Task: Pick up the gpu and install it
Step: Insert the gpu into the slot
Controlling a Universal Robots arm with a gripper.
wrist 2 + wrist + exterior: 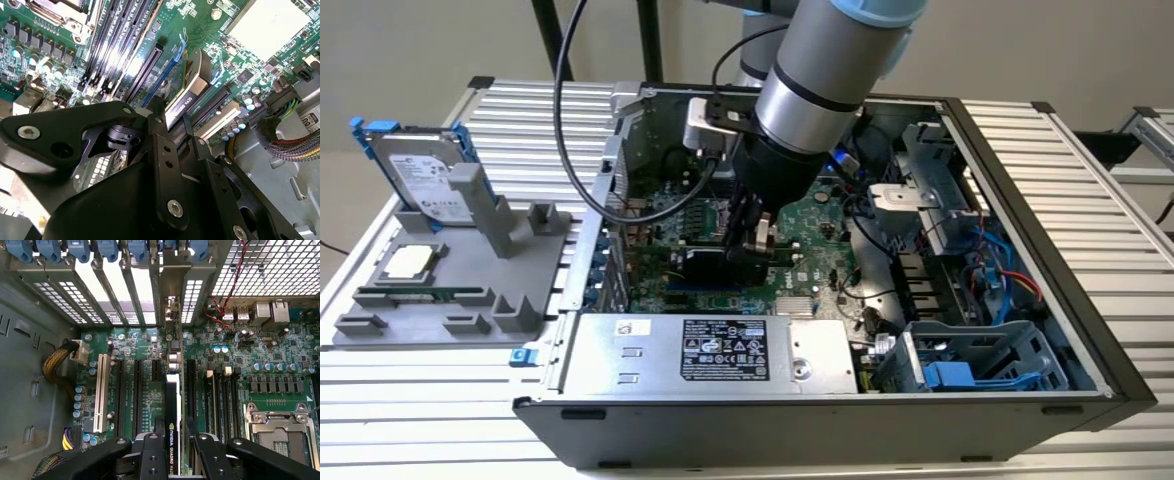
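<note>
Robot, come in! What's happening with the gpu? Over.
Gripper shut on the gpu, inside the computer case. Gpu edge-on over the motherboard slots, among the expansion slots. Nothing seen blocking it.

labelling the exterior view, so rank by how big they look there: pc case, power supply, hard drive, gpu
1. pc case
2. power supply
3. hard drive
4. gpu, partly hidden by the gripper shut on it, so its place is unsure; looks smallest.
</note>
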